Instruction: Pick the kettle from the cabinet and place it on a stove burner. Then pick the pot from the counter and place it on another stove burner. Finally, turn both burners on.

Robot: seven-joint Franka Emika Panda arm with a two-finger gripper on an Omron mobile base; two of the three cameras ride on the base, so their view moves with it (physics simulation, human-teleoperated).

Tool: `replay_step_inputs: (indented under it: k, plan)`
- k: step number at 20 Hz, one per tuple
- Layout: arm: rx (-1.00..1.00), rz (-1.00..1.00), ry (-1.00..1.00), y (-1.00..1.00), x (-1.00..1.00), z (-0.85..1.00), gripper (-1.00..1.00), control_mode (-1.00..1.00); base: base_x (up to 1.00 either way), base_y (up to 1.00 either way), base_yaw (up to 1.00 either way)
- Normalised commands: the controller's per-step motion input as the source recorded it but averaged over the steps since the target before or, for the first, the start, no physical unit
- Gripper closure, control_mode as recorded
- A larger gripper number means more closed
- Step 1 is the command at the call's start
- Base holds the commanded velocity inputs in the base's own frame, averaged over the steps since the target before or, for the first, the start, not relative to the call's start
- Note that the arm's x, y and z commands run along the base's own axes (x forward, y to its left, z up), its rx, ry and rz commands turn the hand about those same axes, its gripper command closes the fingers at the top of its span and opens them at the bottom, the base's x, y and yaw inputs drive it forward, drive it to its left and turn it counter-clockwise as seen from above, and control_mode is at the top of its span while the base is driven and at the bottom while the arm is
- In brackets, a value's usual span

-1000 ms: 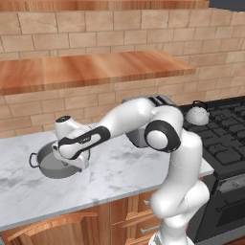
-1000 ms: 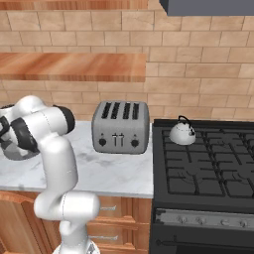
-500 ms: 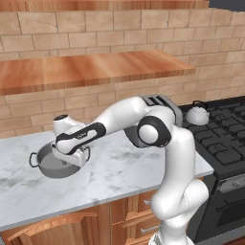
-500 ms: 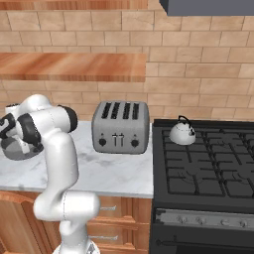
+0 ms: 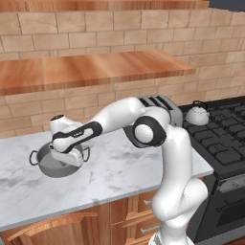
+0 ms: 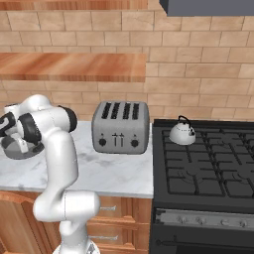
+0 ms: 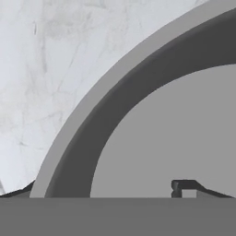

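Left base view: the brick wall is tan and fills the back of the kitchen. A long brown wood cabinet shelf runs along it. Under the shelf is the white marble bench, with brown wooden doors below it. To the right of the bench sits the black stove, and its stove burners are dark iron grates.

The white robot arm stands in front of the bench and reaches far to the left, bending low over the pot.

In the right base view a grey toaster with four slots stands on the bench just beside the stove.

The pot is round, grey and shallow, with two little loop handles. It sits on the bench, at the left end, well apart from the stove. The kettle is small, silver and round with a thin black handle. It stands on the back left burner of the stove, near the toaster.

The gripper points down into the pot. The jaws are wide apart and straddle the pot's rim: in the hand view one finger tip is inside the pot above its flat floor, and the other is outside the rim over the marble. The jaws are not squeezing the rim and hold nothing.
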Motion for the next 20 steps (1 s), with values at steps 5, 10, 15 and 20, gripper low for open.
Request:
replay_step_inputs:
  k: [5,10,15,20]
  plan:
    - [0.0,0.0,0.01,0.0,-0.01,-0.08,1.0,-1.0,0.0,0.0,0.0]
    - [0.0,0.0,-0.01,0.0,0.0,-0.05,1.0,-1.0,0.0,0.0,0.0]
    - [0.0,0.0,-0.02,0.0,-0.1,0.0,1.0,-1.0,0.0,0.0,0.0]
    - [0.0,0.0,-0.02,-0.02,-0.19,0.0,1.0,-1.0,0.0,0.0,0.0]
